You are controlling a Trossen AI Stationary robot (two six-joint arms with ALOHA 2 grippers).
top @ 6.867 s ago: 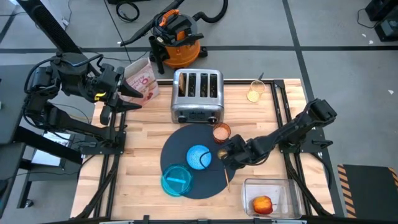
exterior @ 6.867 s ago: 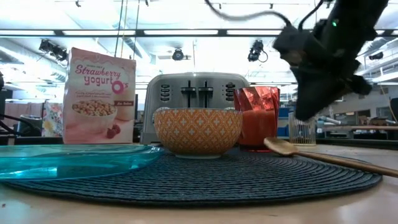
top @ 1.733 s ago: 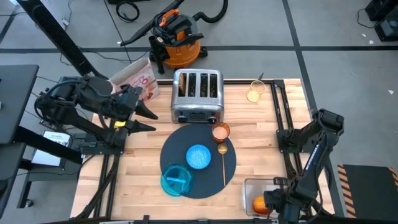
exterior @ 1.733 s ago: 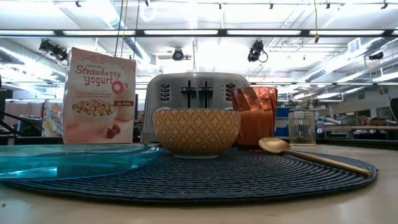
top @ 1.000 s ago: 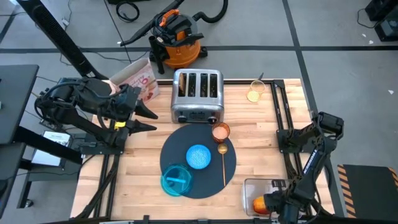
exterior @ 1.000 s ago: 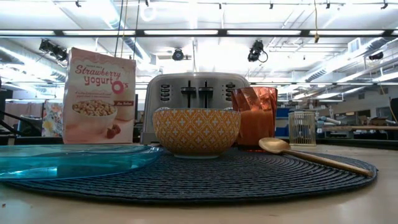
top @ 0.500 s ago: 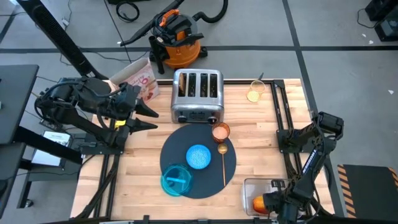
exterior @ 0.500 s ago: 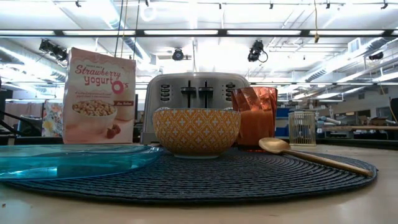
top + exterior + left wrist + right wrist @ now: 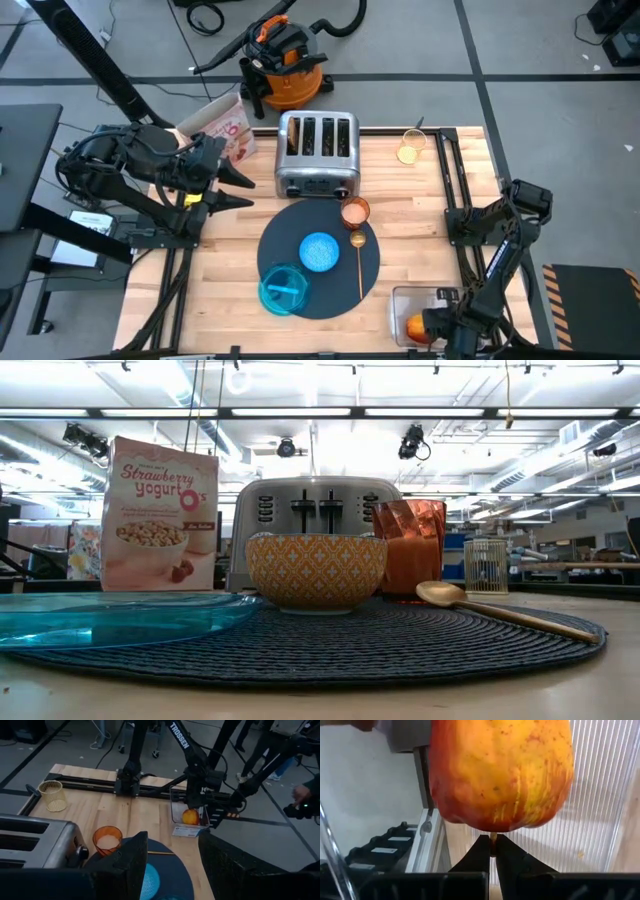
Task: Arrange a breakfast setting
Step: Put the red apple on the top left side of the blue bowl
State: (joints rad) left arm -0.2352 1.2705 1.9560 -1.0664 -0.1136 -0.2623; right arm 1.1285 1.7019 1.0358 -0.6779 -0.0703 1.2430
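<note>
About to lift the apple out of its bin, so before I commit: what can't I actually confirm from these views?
- Toast: the leftmost toaster slot seems to hold a brown slice; the other slots look dark from above.
- Apple: high view, half covered by the right gripper.
- Grip: right wrist view shows fingertips shut on the stem, but how firmly is unclear.
- Clear bin: partly covered by the right arm in the high view; absent from the low view.
- Left gripper: hangs by the cereal box, holding nothing.

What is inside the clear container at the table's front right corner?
The red apple sits in the clear container. The right end effector is shut on the apple's stem. The arm covers part of the container, so anything else inside cannot be seen.
</note>
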